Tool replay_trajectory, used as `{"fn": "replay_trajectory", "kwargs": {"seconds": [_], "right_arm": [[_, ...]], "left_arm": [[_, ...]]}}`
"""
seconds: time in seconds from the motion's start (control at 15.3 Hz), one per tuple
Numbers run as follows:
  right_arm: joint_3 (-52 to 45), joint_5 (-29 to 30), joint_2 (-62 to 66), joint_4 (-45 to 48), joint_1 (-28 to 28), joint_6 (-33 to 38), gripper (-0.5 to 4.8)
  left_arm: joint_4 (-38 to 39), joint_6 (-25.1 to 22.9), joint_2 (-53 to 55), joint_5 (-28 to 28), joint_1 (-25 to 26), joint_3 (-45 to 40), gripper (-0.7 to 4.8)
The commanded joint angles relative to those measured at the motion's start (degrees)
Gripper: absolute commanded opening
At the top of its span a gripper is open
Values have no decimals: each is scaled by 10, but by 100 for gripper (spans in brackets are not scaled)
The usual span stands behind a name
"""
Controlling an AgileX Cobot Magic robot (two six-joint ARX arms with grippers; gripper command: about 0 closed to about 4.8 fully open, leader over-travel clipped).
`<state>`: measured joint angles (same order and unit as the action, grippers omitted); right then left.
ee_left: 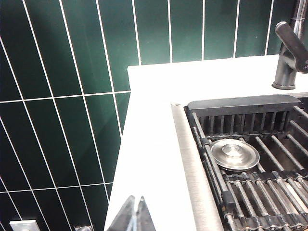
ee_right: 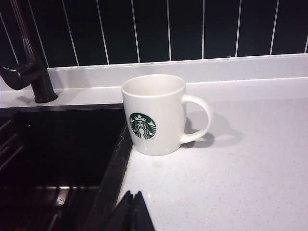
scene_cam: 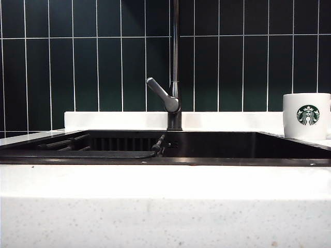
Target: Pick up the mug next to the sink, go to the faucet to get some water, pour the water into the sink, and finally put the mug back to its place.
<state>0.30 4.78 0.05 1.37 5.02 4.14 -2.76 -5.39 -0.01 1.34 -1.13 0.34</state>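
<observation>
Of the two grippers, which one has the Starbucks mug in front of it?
The right gripper, jaws shut, low over the counter with the mug upright ahead at the sink's corner. The left gripper, also shut, faces only counter and the sink's roll-up rack.

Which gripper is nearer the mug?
Right. The shut right gripper hovers over the counter just before the mug; the shut left gripper is beyond the sink's left side.

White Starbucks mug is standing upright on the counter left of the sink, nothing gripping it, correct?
Wrong side. The white ceramic Starbucks mug stands upright on the white speckled counter right of the dark rectangular sink, as the exterior view shows. Neither tool holds it.
</observation>
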Motion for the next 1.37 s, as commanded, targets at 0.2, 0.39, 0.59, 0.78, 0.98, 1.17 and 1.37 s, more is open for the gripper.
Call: {"fn": "replay_trajectory", "kwargs": {"seconds": [0.2, 0.39, 0.59, 0.78, 0.98, 1.17, 1.37], "right_arm": [[-1, 3, -1, 6, 0, 3, -1], [1, 0, -1, 6, 0, 4, -2], [41, -73, 1, -25, 0, 26, -2], [116, -94, 14, -67, 0, 37, -2], [242, -107, 122, -119, 0, -49, -2], [313, -115, 236, -115, -1, -45, -2], [314, -124, 292, -79, 4, 58, -1]], "left_arm": [[-7, 14, 1, 0, 0, 1, -4], [-7, 15, 1, 0, 0, 1, -4], [-5, 13, 1, 22, 0, 33, -5], [44, 13, 7, 101, -1, 95, -5], [33, 9, 77, 111, -1, 168, -5], [-30, 9, 177, 115, -1, 217, -5], [-101, 16, 260, 116, -1, 240, -4]]}}
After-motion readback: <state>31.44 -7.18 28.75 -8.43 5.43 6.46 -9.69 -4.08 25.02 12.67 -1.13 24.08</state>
